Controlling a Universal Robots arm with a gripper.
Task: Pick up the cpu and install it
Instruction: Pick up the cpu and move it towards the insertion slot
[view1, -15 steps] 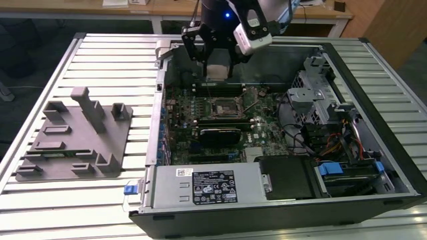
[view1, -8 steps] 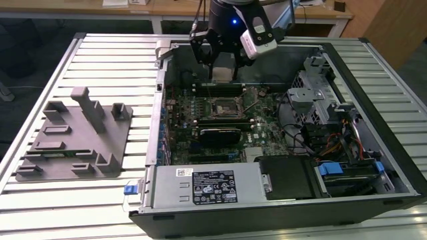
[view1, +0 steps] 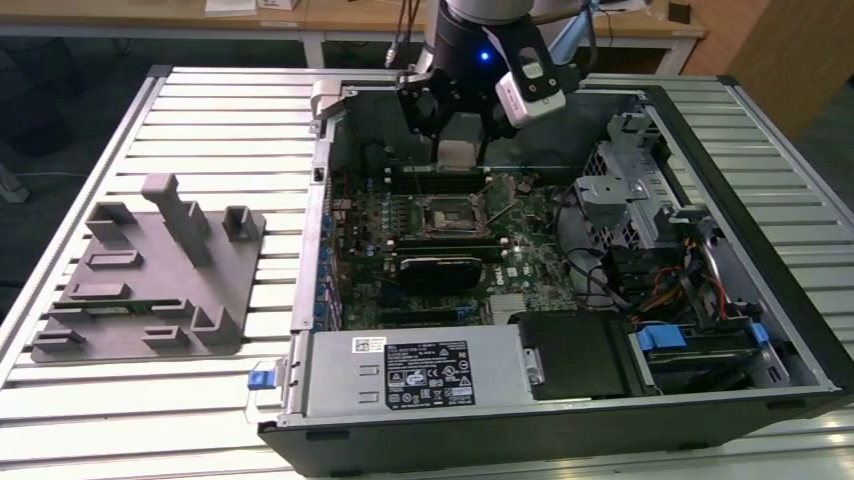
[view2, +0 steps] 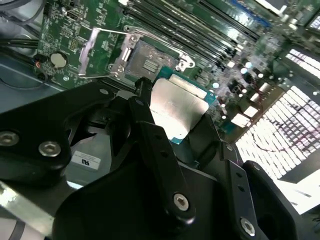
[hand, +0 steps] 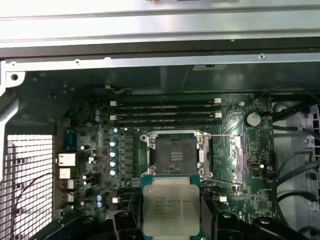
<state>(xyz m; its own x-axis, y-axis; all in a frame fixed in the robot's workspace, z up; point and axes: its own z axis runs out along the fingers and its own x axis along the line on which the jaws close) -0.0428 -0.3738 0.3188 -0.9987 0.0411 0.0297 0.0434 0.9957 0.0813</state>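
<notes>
The cpu (hand: 171, 207), a flat square chip with a shiny silver top and pale rim, hangs level above the motherboard, clamped between two black fingers (hand: 220, 222). My gripper (hand: 171, 220) is shut on it; the second wrist view has the cpu (view2: 177, 107) between the same fingers (view2: 145, 115). The motherboard socket (hand: 176, 155) lies just beyond the chip, its dark centre bare and its metal load plate (hand: 235, 155) swung open to one side. In the exterior view the gripper (view1: 458, 150) hovers inside the open computer case, a little behind the socket (view1: 447, 212).
Memory slots (hand: 165, 112) run beside the socket. A black finned block (view1: 434, 270) sits in front of it. A drive cage (view1: 627, 200) and cables fill the exterior view's right, a power supply (view1: 414, 370) the front. A grey fixture tray (view1: 147, 275) lies outside the case.
</notes>
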